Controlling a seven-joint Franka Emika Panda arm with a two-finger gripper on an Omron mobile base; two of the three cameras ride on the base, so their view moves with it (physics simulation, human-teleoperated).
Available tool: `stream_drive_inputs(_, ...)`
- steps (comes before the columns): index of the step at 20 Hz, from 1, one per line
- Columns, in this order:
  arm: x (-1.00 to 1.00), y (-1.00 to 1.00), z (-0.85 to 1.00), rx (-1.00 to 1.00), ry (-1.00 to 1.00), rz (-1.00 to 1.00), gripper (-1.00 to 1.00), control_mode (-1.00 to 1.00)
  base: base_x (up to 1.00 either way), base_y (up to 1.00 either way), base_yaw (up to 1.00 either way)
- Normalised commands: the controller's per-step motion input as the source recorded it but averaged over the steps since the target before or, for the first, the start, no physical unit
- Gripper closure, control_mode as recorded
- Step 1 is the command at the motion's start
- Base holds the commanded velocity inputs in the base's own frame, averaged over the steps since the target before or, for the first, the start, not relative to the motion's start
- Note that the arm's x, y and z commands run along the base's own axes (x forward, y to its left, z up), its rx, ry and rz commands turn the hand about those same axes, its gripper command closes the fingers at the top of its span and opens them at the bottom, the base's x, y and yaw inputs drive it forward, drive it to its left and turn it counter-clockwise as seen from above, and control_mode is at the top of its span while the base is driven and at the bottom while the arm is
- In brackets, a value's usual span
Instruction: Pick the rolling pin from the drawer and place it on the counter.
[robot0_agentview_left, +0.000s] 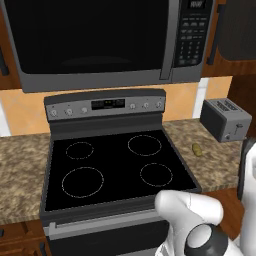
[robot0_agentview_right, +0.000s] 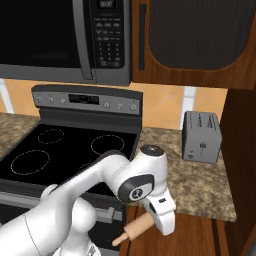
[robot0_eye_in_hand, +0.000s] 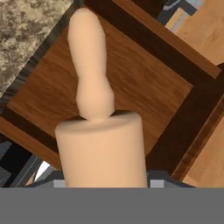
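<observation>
Below the tabletop (robot0_agentview_right: 200, 192) edge, right of the stove (robot0_agentview_right: 65, 150), the fingers (robot0_agentview_right: 159, 220) pinch the rolling pin (robot0_agentview_right: 134, 231) by its thick body, lifted clear above the open drawer (robot0_eye_in_hand: 144, 83); its narrow handle sticks out toward the lower left in the right base view. Hand view looks along the pin at the drawer's wooden floor. Toaster (robot0_agentview_right: 201, 136) and a small yellow-green lump (robot0_agentview_left: 197, 149) sit on the tabletop.
</observation>
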Motion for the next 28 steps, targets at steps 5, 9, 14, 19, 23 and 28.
stream_drive_inputs(5, 0.51, 0.37, 0.94, 0.0, -0.06, 0.0, 1.0, -1.0, 0.0, 0.0, 0.0)
stream_drive_inputs(9, 0.52, 0.26, 0.94, 0.04, -0.08, -0.01, 1.0, -1.0, 0.0, 0.0, 0.0)
stream_drive_inputs(14, 0.49, 0.24, 0.19, 0.12, -0.08, -0.14, 1.0, -1.0, 0.0, 0.0, 0.0)
stream_drive_inputs(19, 0.43, 0.1, -0.13, 0.24, -0.22, -0.18, 1.0, -1.0, 0.0, 0.0, 0.0)
stream_drive_inputs(23, 0.67, -0.27, -0.25, 0.09, -0.05, -0.19, 1.0, -1.0, 0.0, 0.0, 0.0)
stream_drive_inputs(28, 0.47, -0.75, -0.46, 0.06, 0.01, 0.05, 1.0, -1.0, 0.0, 0.0, 0.0)
